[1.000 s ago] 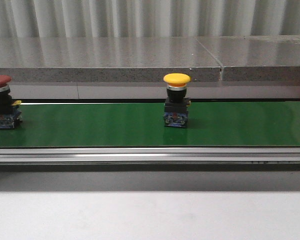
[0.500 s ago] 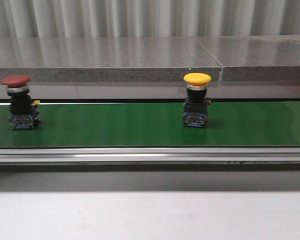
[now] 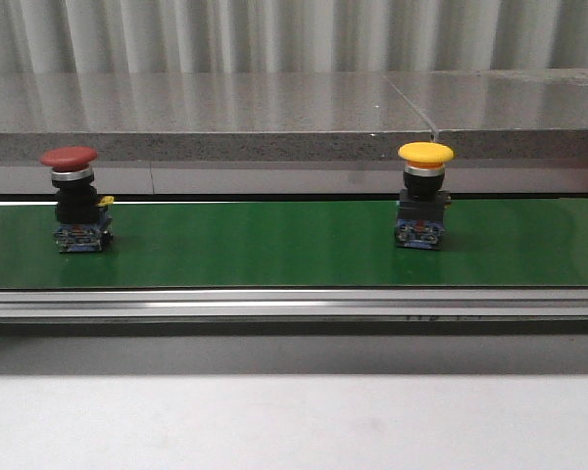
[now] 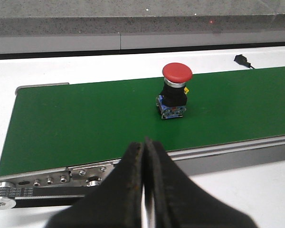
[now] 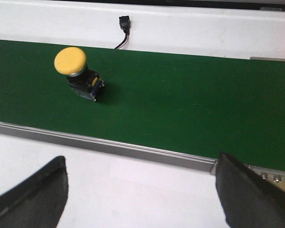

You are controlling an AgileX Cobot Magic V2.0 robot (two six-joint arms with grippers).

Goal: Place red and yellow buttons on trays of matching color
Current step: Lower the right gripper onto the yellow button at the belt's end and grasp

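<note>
A red button (image 3: 75,199) stands upright on the green conveyor belt (image 3: 255,245) at the left; it also shows in the left wrist view (image 4: 175,91). A yellow button (image 3: 423,195) stands upright on the belt right of centre, and in the right wrist view (image 5: 78,73). My left gripper (image 4: 145,145) is shut and empty, on the near side of the belt's rail, apart from the red button. My right gripper (image 5: 141,173) is open and empty over the white table, apart from the yellow button. Edges of a red and a yellow tray are in view at the right of the right wrist view. Neither gripper shows in the front view.
The belt's metal rail (image 3: 294,304) runs along the near edge, with its roller end (image 4: 19,190) beside my left gripper. A grey stone ledge (image 3: 274,122) lies behind the belt. A small black cable plug (image 5: 125,26) lies on the white surface beyond the belt.
Both buttons have travelled to the right along the belt. No gripper shows in the front view in any frame.
</note>
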